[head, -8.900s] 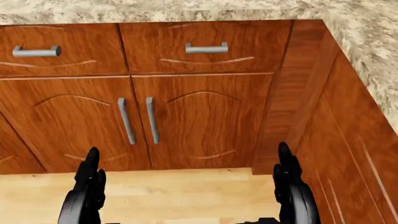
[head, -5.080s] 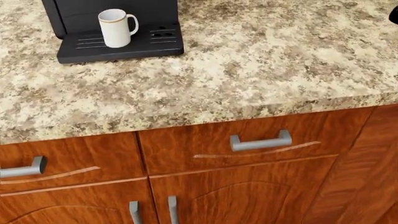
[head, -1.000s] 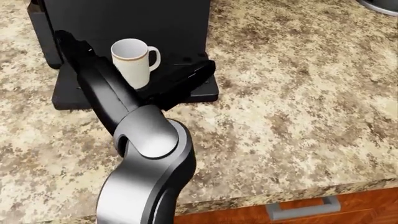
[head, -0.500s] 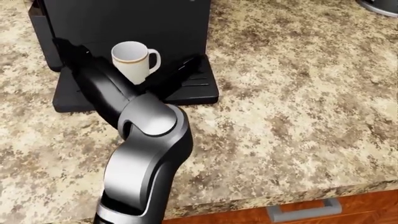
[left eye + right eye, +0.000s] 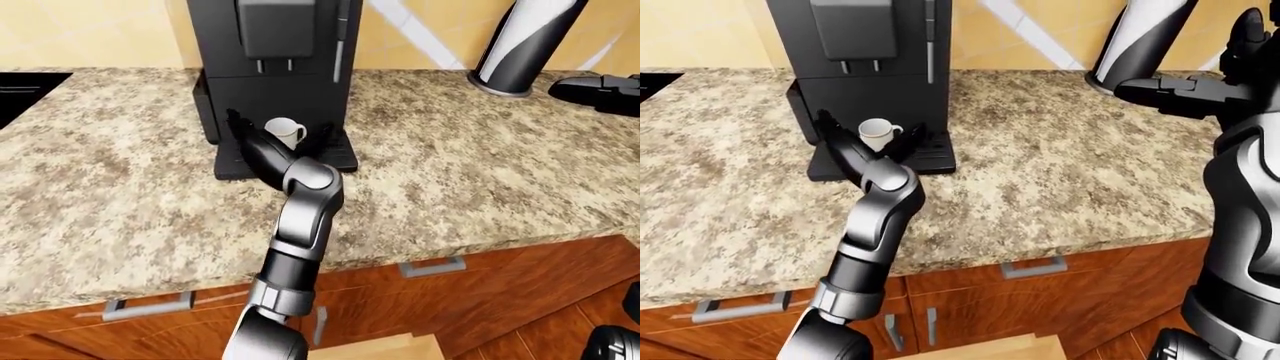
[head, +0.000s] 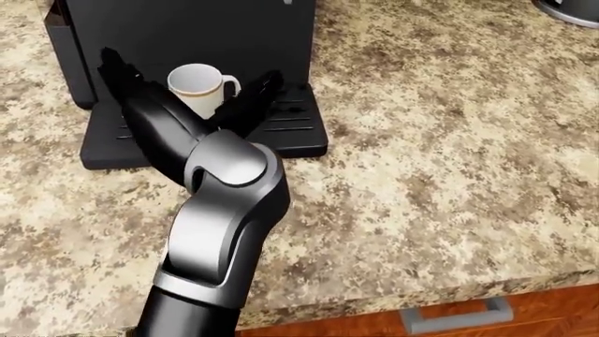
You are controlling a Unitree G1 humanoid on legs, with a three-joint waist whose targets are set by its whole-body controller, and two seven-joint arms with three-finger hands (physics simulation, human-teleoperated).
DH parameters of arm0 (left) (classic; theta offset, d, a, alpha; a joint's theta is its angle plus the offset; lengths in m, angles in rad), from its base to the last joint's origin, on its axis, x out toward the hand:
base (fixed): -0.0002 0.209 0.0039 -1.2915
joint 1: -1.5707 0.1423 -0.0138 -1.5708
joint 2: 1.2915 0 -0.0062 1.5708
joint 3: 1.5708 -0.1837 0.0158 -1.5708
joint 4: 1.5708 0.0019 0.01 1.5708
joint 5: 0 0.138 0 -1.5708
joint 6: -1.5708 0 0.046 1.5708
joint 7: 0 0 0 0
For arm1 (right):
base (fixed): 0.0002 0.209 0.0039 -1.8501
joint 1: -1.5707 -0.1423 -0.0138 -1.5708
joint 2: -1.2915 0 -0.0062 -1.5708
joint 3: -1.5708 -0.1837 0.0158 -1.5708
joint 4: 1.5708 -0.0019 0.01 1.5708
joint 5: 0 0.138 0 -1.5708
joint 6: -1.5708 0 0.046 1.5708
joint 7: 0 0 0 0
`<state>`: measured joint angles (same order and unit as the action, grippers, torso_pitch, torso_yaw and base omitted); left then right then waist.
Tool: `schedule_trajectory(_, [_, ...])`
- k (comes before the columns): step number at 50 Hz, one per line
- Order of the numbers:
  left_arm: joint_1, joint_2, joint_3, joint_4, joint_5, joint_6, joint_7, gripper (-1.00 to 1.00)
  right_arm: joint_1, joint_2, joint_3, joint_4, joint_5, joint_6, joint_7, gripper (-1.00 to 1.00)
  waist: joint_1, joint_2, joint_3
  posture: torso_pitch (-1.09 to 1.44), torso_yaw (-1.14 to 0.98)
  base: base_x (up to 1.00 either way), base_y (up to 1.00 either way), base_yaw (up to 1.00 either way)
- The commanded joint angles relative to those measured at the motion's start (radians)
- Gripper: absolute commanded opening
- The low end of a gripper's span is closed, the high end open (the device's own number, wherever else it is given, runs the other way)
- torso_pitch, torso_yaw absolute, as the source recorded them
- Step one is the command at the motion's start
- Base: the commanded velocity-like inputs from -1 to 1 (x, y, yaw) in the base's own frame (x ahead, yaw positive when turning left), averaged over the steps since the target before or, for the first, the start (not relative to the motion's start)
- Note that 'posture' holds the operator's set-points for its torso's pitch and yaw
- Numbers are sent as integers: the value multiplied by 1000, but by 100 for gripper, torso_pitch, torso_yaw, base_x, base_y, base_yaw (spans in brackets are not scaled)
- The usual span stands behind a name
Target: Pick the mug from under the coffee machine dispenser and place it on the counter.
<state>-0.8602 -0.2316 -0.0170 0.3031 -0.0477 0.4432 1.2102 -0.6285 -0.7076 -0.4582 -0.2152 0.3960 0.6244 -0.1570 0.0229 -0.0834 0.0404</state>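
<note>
Since half a second ago, the left hand (image 6: 192, 95) has pushed in farther, and its spread fingers (image 6: 255, 95) now stand on both sides of the mug (image 6: 199, 88) without closing. That mug sits upright on the drip tray (image 6: 300, 130) under the coffee machine (image 5: 270, 45), on the worktop (image 6: 449, 175). It looks small, light, hard and smooth, so I think a snug squeeze around its round body, away from the handle, will hold best.

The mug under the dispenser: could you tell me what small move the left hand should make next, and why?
Probably close the fingers. The left hand is open, its fingers standing either side of the mug, which sits upright on the coffee machine drip tray, not yet gripped.
</note>
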Motion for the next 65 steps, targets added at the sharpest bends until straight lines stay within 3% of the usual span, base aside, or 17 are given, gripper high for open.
schedule_trajectory(1, [-35,4,-5,-9,-8,-40,-1,6,-26,-22,-17,-25,-3,-27,-3,100,0,-7,-24,0,0,0,0,0])
schedule_trajectory(7, [-39,15,-2,39,-26,-69,5,-38,-29,-26,-20,-29,3,-22,-6,100,0,-4,-25,0,0,0,0,0])
schedule_trajectory(17, [-56,34,7,128,-39,-127,9,-55,-27,-32,-24,-31,11,-21,-8,100,0,-1,-26,0,0,0,0,0])
schedule_trajectory(24, [-37,27,-3,103,-38,-119,7,-100,-24,-30,-22,-33,10,-23,-10,100,-4,4,-29,0,0,0,0,0])
schedule_trajectory(35, [11,13,-23,-46,-29,-29,1,-100,-28,-28,-18,-32,5,-22,-8,100,-8,11,-33,0,0,0,0,0])
schedule_trajectory(44, [76,1,-59,-359,7,188,-51,-100,-32,-31,-19,-33,6,-18,-6,100,-11,12,-28,0,0,0,0,0])
schedule_trajectory(57, [146,-1,-89,-660,106,399,-212,-100,-35,-29,-15,-40,4,-11,-7,100,-6,9,-17,0,0,0,0,0])
schedule_trajectory(65, [190,31,-86,-794,103,518,-389,-100,-35,-21,-10,-45,-3,-8,-5,100,-1,8,-13,0,0,0,0,0])
